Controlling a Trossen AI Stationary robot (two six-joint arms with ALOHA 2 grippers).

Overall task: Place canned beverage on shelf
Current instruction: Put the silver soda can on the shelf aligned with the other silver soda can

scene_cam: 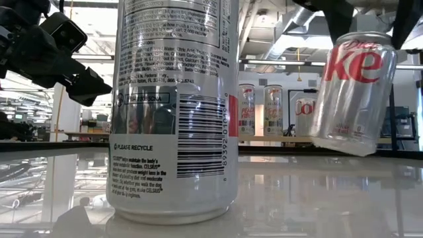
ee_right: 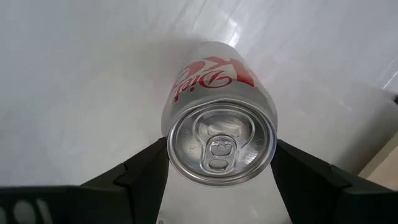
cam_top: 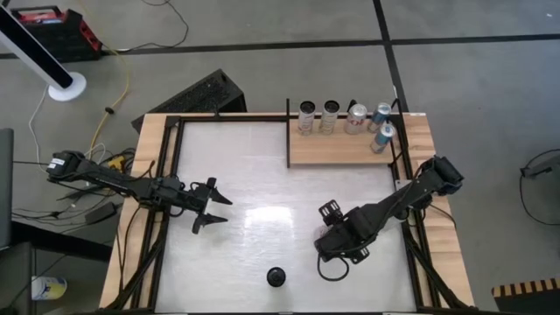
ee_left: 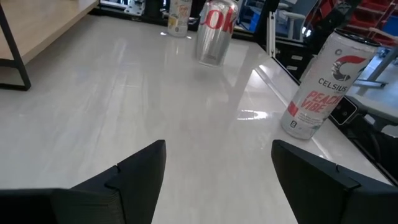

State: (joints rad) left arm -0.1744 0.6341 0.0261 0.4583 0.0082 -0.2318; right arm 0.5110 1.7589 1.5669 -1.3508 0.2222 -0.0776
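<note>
White and glossy, the tabletop [cam_top: 254, 192] fills a light-wood frame on a grey concrete floor. At its far right corner lies the shelf [cam_top: 341, 149], a light-wood plank edged with thin black rods, and five cans stand on it: two silver ones [cam_top: 318, 116] at the back edge, a red-and-white can [cam_top: 356, 118] beside them, and two blue-topped cans [cam_top: 382, 128] near the right end.

My right gripper [ee_right: 221, 162] hangs over the right half of the table, well short of the shelf. Its fingers [ee_right: 140, 171] are spread wide and pressed against the two sides of a Diet Coke can [ee_right: 214, 112], just under the rim, so I am looking down on the silver lid and pull tab. From the low camera, the Diet Coke can [scene_cam: 352, 92] hangs tilted, its base clear of the table.

My left gripper [cam_top: 210, 206] hovers over the left half of the table with its fingers [ee_left: 134, 171] held well apart and nothing between them.

A Celsius can [ee_left: 320, 84] stands upright on the table near the front edge, between my two arms and apart from both grippers. It looms large right in front of the low camera, barcode side showing.
</note>
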